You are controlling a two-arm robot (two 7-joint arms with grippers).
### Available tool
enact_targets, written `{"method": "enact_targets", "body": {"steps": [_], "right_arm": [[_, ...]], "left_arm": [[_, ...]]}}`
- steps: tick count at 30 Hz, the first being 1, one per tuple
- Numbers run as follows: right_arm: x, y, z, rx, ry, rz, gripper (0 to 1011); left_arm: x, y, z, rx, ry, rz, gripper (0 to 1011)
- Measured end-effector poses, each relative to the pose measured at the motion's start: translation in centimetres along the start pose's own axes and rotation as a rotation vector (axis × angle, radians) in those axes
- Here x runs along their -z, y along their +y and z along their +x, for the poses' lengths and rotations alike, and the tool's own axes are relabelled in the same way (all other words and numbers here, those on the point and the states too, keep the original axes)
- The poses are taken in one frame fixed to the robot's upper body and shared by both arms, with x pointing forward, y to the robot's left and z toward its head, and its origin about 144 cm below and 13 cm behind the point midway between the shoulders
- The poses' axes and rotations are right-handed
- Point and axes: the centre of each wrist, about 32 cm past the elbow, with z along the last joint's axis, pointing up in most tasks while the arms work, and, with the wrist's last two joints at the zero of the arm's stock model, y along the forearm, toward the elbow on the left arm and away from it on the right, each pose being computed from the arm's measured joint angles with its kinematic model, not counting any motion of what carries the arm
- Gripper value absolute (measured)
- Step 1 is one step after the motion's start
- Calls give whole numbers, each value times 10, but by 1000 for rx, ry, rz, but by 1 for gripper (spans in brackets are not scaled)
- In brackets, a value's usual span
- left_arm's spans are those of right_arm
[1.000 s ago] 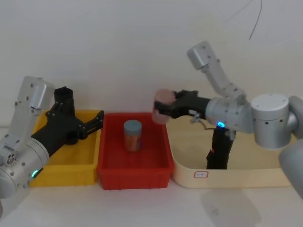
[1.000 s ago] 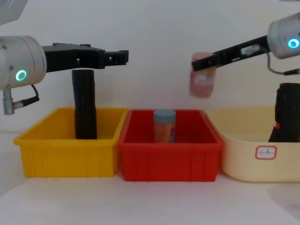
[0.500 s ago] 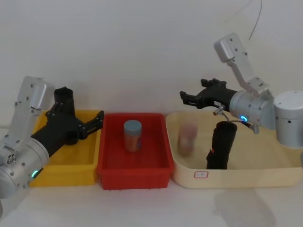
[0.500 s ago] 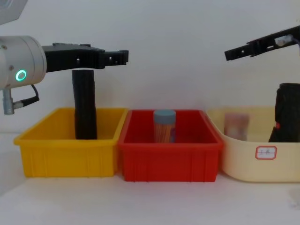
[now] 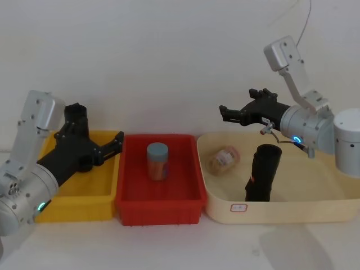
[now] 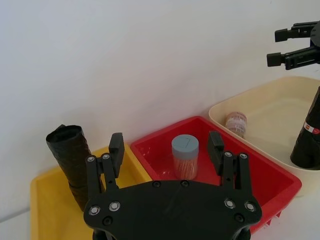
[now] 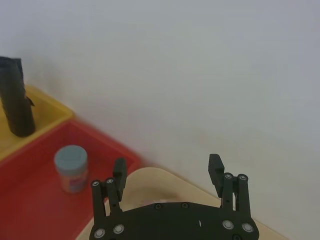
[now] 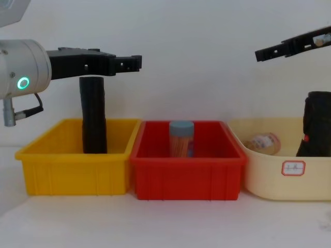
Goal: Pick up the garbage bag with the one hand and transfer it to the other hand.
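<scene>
garbage bag [image 5: 263,173] upright in right tub [image 5: 281,209]

soft, even room light on a pale wall [image 5: 140,56]; faint shadows lie on the white bench [image 5: 281,247] under the tubs; the right wrist view looks blurred, no glare.

Silver cylindrical arms with glowing ring lights carry a black left gripper [image 5: 115,143] and right gripper [image 5: 224,113].
</scene>
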Motion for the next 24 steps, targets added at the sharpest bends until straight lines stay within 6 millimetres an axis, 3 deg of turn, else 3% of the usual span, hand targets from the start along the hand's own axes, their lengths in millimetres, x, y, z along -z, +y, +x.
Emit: {"method": "enact_targets", "body": {"steps": [10,24], "right_arm": [[9,-12,-16,-42,71,72,1000],[54,-41,-74,-134,194,175,1000]], "left_arm": [[0,0,0,0,0,0,1001],[0,0,0,0,0,0,1001]]}}
